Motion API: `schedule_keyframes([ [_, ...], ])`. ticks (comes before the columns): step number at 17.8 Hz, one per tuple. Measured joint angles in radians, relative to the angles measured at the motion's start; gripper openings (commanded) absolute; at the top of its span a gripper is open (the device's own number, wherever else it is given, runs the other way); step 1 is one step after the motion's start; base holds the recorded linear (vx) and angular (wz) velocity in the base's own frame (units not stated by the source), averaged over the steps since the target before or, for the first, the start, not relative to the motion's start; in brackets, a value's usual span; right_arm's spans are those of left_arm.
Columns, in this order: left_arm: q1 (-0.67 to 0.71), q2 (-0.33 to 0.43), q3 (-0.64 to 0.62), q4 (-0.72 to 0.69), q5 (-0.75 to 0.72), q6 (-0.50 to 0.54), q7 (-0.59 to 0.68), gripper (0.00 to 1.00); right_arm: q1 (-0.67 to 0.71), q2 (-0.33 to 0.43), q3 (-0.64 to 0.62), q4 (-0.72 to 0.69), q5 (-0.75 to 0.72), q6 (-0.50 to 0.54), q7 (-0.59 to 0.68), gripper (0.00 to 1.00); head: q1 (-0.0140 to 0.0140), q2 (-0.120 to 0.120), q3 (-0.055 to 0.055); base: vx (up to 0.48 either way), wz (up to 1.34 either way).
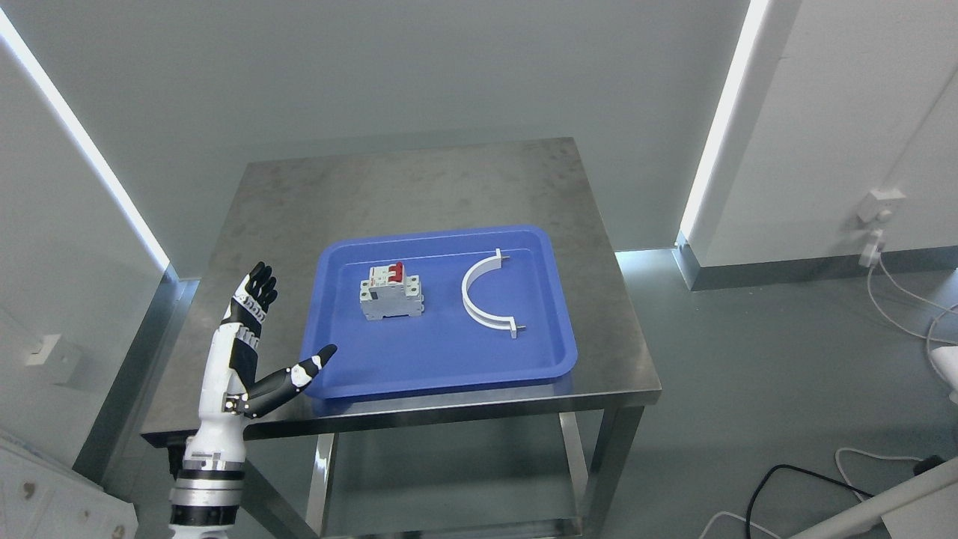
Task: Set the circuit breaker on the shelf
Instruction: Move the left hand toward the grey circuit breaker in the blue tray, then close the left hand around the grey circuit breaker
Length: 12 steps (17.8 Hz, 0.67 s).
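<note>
A grey circuit breaker with red switches stands in the left half of a blue tray on a steel table. My left hand is raised over the table's front left corner, left of the tray. Its fingers are stretched straight and the thumb points toward the tray's near left corner. It holds nothing and is well clear of the breaker. No shelf is recognisable apart from the table's lower level, seen between its legs.
A white curved bracket lies in the tray's right half. Cables trail on the floor at the right, near a wall socket. White walls stand on both sides.
</note>
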Motion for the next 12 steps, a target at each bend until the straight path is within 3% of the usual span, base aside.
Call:
schedule_keyframes([
  [8, -0.061, 0.0, -0.011, 0.016, -0.003, 0.115, -0.089, 1.0, 0.0, 0.0, 0.0, 0.0, 0.0, 0.0, 0.0, 1.0, 0.0, 0.0, 0.0, 0.0, 0.0],
  [12, -0.155, 0.0, -0.022, 0.055, -0.11, 0.137, -0.128, 0.98, 0.0, 0.0, 0.0, 0.0, 0.0, 0.0, 0.0, 1.0, 0.0, 0.0, 0.0, 0.0, -0.01],
])
